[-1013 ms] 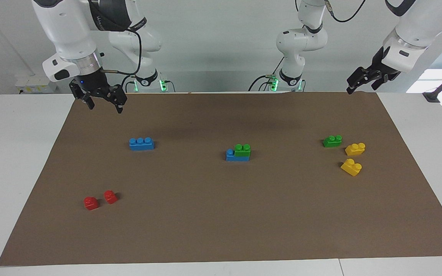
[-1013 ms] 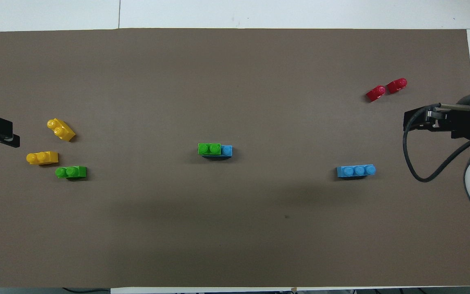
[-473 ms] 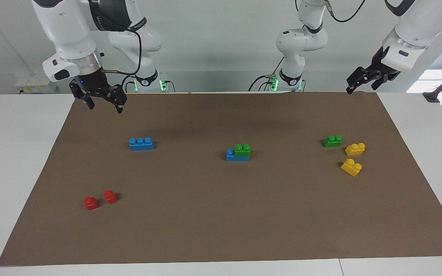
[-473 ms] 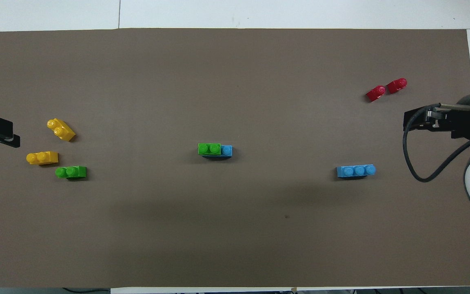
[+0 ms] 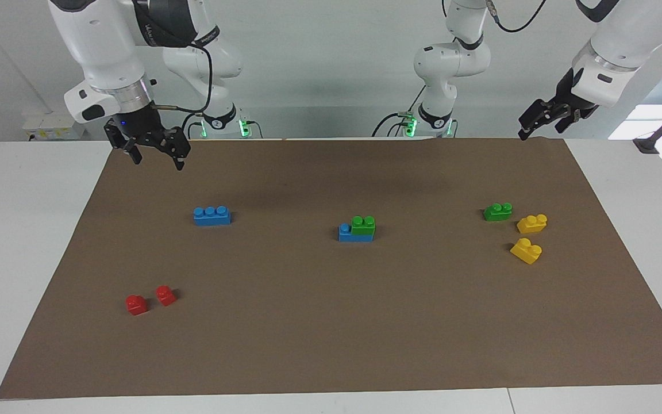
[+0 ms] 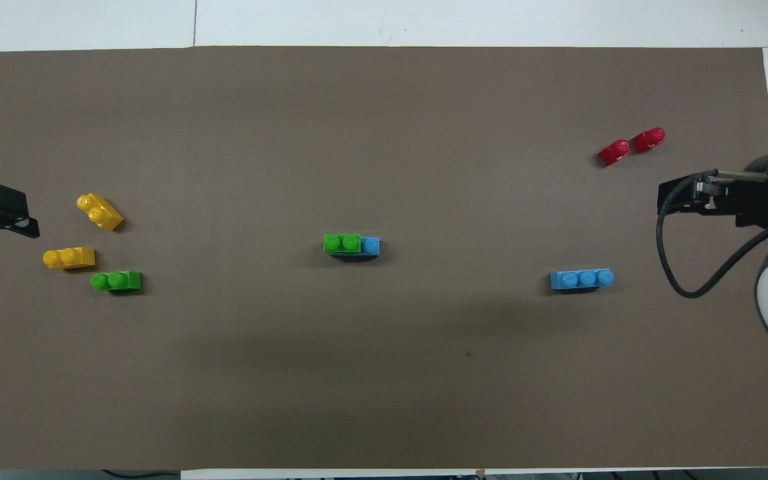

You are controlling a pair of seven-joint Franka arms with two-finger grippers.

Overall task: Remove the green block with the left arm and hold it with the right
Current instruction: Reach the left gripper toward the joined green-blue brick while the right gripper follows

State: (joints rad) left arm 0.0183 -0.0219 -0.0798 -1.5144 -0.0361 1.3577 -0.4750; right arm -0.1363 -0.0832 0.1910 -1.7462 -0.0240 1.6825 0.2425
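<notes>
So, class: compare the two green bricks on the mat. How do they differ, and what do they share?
The green block in the middle of the mat is stacked on a blue brick; the loose green brick lies directly on the mat. The stacked one has no other bricks close by; the loose one sits beside two yellow bricks toward the left arm's end. Both are bright green with two studs, and neither is held.

green block [image 5: 363, 225] on blue brick [image 5: 346, 233], brown mat [image 5: 331, 322]
</notes>
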